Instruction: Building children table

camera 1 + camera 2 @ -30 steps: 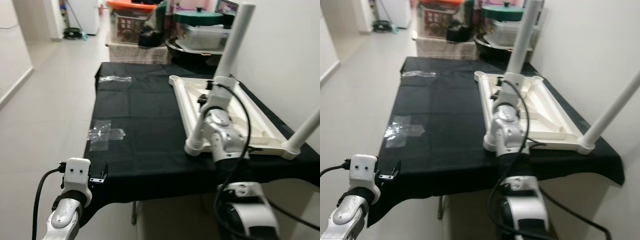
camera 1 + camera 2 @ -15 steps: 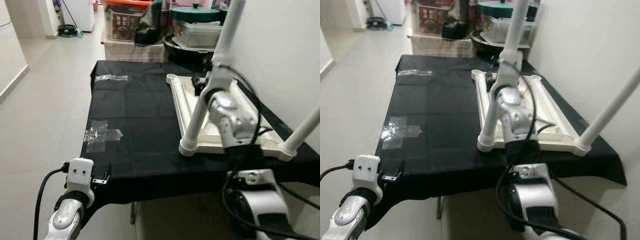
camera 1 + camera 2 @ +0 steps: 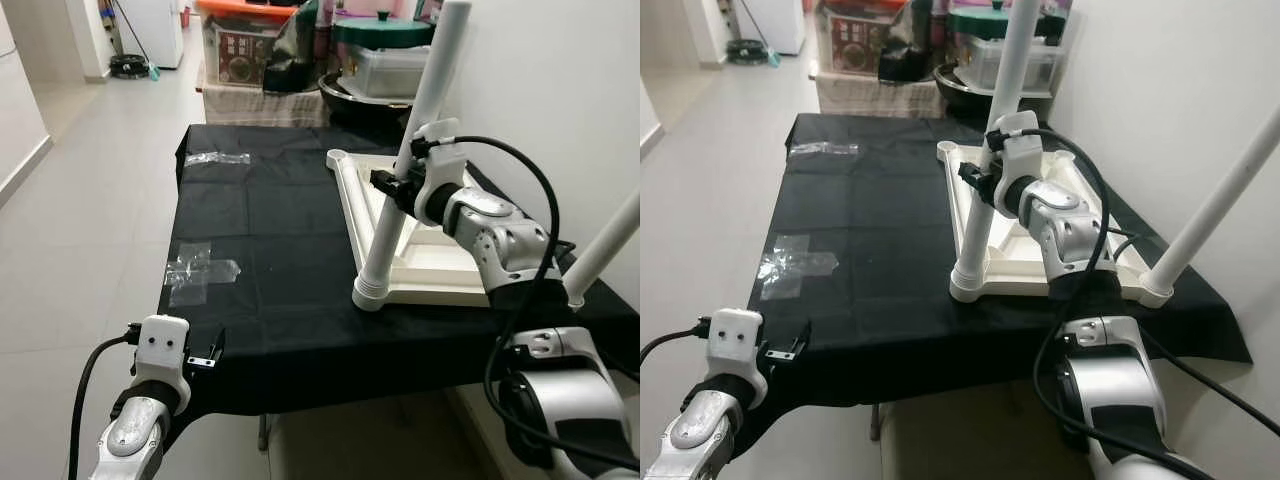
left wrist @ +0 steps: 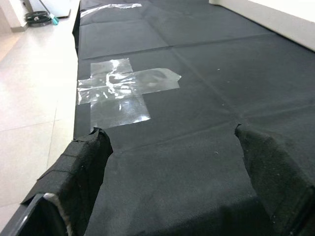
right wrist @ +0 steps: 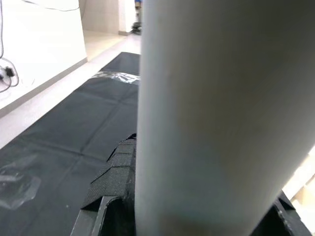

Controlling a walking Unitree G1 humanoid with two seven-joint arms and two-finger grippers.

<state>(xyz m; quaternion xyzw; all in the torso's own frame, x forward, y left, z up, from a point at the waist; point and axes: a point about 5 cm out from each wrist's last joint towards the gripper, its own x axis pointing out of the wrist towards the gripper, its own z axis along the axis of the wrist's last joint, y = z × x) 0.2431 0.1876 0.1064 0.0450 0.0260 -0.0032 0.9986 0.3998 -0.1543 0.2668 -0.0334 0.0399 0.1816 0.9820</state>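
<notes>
Since a second ago my right arm has swung out from in front of the tabletop to its right side, so the white leg (image 3: 400, 187) I hold now shows in full, standing tilted in the near-left corner socket of the upturned white tabletop (image 3: 430, 265). My right hand (image 3: 392, 187) is pinching this leg about halfway up, one black finger (image 5: 110, 184) pressed against its side in the wrist view. My left hand (image 3: 203, 352) has stayed low at the near-left corner of the surface (image 3: 260, 230), its fingers (image 4: 81, 169) spread apart over the black cloth.

The tabletop lies upside down on the right half of the surface, its near edge close to the surface's front edge and its right side near the white wall (image 3: 560, 90). A second leg (image 3: 605, 252) rises from the near-right corner, leaning toward the wall. The left half of the cloth is open, apart from two patches of clear tape (image 3: 200, 270). Beyond the far edge stand storage bins (image 3: 385, 65); to the left is tiled floor (image 3: 80, 210).

My right forearm reaches from the right, elbow bent, wrist level with the leg's middle.
</notes>
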